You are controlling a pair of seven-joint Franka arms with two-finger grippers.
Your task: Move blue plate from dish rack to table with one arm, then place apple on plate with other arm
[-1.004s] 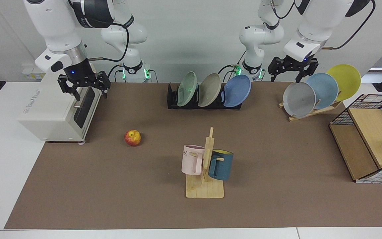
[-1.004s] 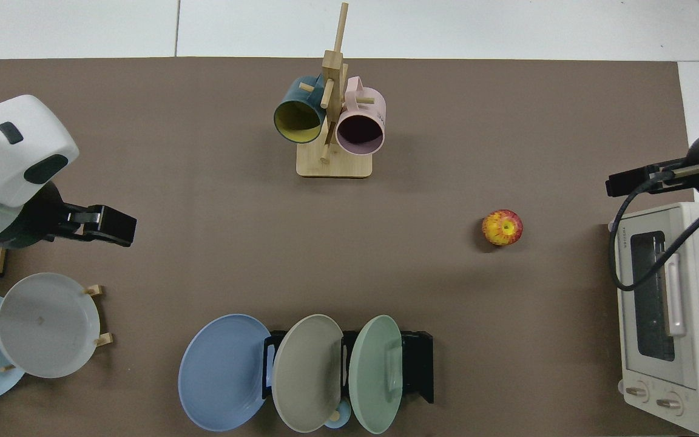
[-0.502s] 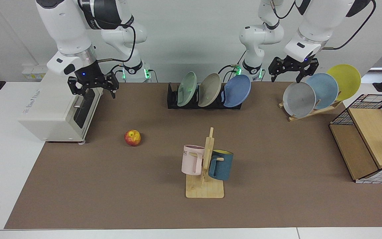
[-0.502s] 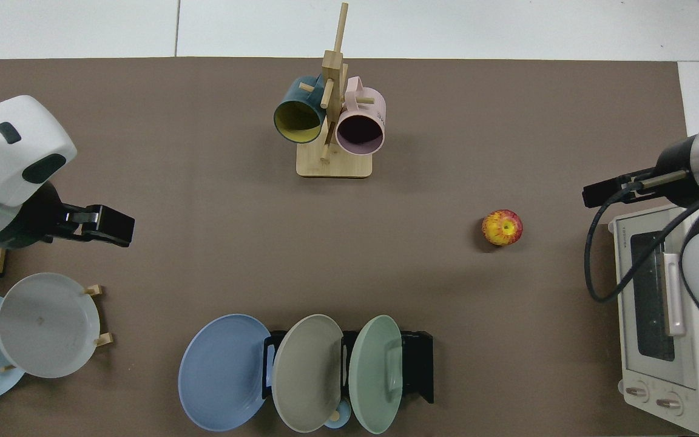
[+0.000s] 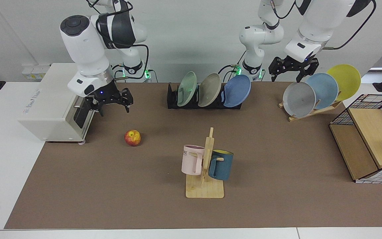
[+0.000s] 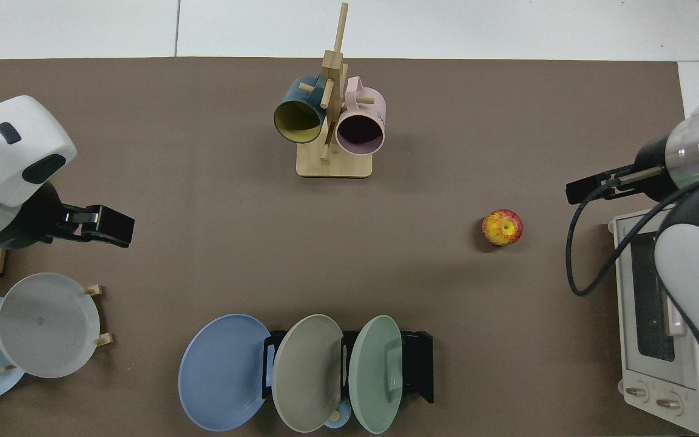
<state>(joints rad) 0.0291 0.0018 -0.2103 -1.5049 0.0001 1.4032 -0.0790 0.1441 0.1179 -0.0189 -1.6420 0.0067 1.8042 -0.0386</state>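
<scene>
Looking at the frame's upper centre, we find the round matte periwinkle-blue plate slotted in the low black dish rack. The small red-yellow apple sits centre-left on the brown table — below our right gripper, fingers spread, empty. Our left gripper — also spread — waits upper right.

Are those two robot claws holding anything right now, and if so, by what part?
Nothing is held. The right gripper hangs open above the table near the apple; the left gripper hangs open above the wooden plate stand.
</scene>
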